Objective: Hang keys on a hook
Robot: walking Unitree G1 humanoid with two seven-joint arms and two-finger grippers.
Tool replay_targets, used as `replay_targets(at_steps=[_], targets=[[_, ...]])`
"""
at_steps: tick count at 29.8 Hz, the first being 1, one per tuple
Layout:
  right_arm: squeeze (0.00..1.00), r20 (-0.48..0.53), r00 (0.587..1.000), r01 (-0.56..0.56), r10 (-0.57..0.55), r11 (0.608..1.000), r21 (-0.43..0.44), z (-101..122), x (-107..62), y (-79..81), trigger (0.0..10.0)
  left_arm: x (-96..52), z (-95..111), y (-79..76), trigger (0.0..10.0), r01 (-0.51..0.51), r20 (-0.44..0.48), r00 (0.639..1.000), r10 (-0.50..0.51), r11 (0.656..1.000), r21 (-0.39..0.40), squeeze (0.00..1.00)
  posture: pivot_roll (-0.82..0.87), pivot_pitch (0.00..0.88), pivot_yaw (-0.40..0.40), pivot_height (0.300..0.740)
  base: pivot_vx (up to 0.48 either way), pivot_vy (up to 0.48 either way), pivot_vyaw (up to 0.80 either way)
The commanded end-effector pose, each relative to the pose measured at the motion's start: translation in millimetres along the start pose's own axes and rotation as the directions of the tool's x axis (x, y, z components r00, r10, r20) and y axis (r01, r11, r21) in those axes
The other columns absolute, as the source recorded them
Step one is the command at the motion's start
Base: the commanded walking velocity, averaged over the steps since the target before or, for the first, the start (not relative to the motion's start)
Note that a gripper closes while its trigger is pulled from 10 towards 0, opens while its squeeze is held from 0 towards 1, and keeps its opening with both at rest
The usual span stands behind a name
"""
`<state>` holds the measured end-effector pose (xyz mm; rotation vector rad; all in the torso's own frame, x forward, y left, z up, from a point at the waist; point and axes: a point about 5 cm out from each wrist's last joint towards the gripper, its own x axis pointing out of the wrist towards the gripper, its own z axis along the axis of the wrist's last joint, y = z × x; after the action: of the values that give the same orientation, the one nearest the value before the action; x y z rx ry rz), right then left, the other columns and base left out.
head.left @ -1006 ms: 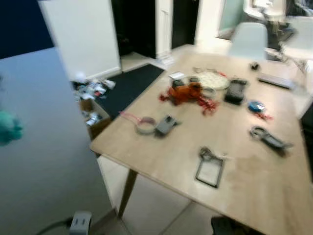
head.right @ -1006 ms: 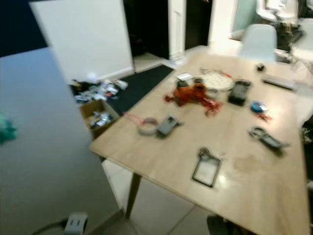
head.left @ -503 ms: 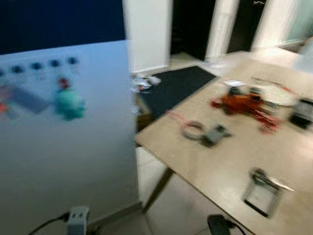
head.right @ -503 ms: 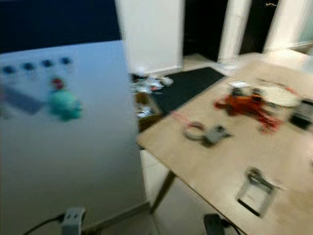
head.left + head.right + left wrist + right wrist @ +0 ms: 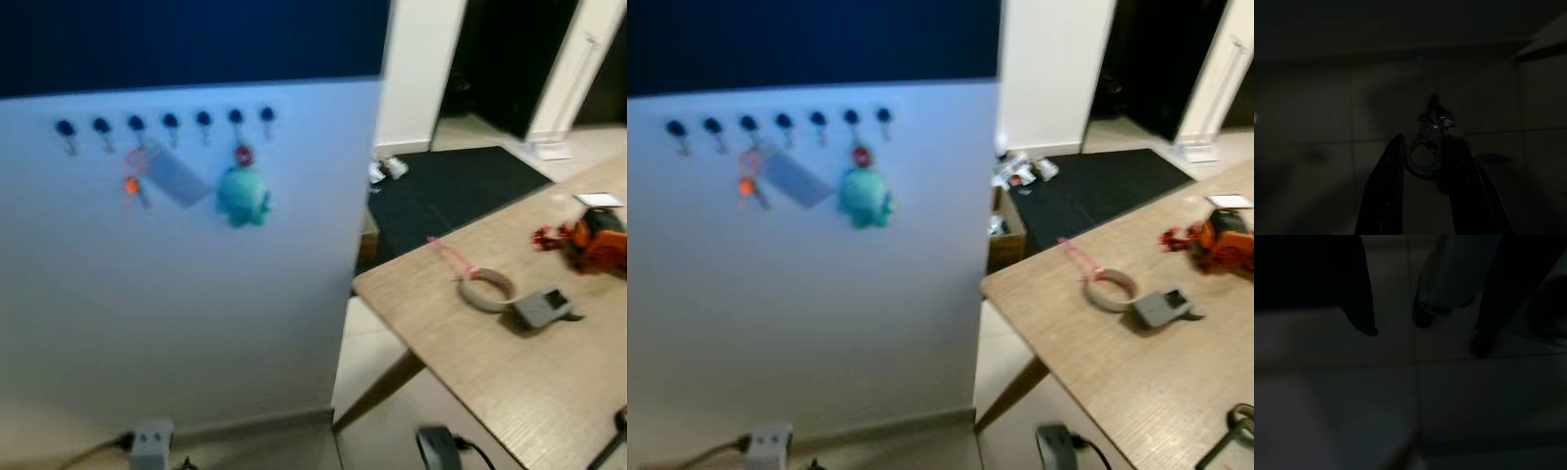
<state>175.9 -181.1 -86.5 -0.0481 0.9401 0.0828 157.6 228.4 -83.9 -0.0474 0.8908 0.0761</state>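
Seven hooks (image 5: 168, 121) newly swung into view

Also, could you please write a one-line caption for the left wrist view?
Dim view along the left gripper, its black fingers shut on a metal key ring above a tiled floor.

Table: light wooden table (image 5: 490, 362), standing at the right of the scene, its near-left corner pointing toward the wall.
Tape: a grey roll of tape (image 5: 485, 291) with a pink strip trailing from it lies near the table's left edge.
Grey device: a small grey device (image 5: 542, 306) lies just right of the tape.
Orange object: an orange object (image 5: 598, 238) with red bits beside it sits farther back at the right.
White card: a white card (image 5: 598, 199) lies beyond it.
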Motion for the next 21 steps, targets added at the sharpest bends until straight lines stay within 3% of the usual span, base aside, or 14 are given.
replay_targets(at_steps=[1, 19, 21], targets=[[0.00, -0.029, 1.000, 0.010, -0.010, 1.000, -0.007, -8.4, -2.3, -4.4, 10.0, -0.3, -4.1, -2.7, 10.0, 0.006, -0.020, 1.000, -0.006, 1.000, 0.008, 0.00, 0.05, 0.023, 0.000, 0.740, 0.000, 0.000, 0.80], [0.00, -0.012, 1.000, 0.006, -0.006, 1.000, -0.010, -3.3, -1.1, -3.3, 10.0, -0.5, -7.3, -2.9, 10.0, 0.026, -0.058, 0.998, -0.024, 0.999, 0.040, 0.00, 0.05, 0.023, 0.001, 0.740, 0.000, 0.000, 0.80], [0.00, -0.008, 1.000, 0.007, -0.008, 1.000, -0.006, -2.6, -1.0, -3.1, 10.0, -0.4, -5.0, -1.9, 10.0, 0.018, -0.044, 0.999, -0.014, 0.997, 0.081, 0.00, 0.05, 0.026, 0.001, 0.740, 0.000, 0.000, 0.80]])
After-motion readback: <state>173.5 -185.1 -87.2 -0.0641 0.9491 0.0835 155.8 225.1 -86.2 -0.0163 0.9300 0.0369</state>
